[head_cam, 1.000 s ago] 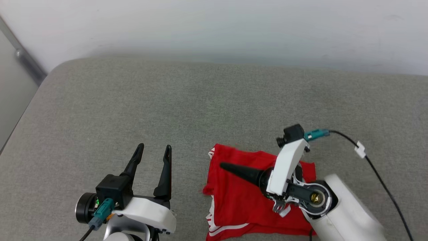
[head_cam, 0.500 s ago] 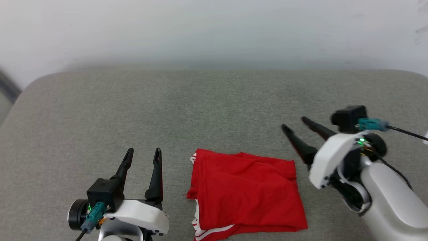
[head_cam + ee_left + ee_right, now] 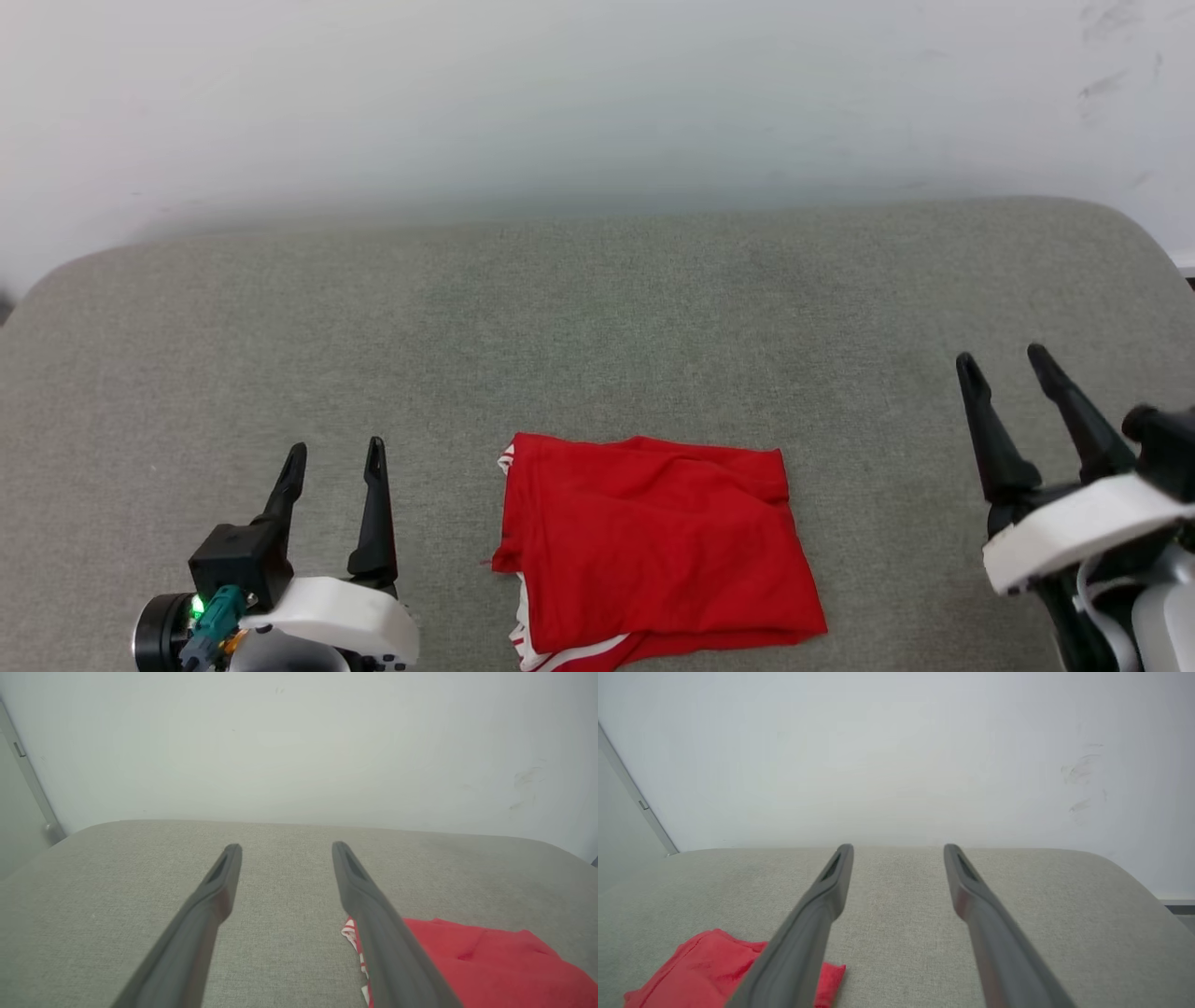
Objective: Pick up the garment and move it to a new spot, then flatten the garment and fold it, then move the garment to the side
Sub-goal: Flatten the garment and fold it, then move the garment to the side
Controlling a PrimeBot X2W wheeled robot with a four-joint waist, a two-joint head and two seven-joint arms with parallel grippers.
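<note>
Garment: the red garment lay folded into a rough rectangle on a grey cushion, near the cushion's front edge, between the two grippers and touching neither.
Long axis: it ran side to side, from the robot's left to its right, roughly parallel to the pale wall behind the cushion.
Which way it pointed: red-and-white trim showed along the left short edge and at the front-left corner. The right end was plain red. Collar and hem could not be told apart.
Top layer: lightly creased, with a raised fold near the far right corner.
Left gripper: it was near the garment's left edge, its two dark fingers spread apart with nothing between them, pointing toward the wall.
Right gripper: it stood well apart from the garment's right edge, jaws parted and empty, with the fingers aimed at the wall and leaning slightly left.
Wall: faint scuff marks showed at its upper right.
</note>
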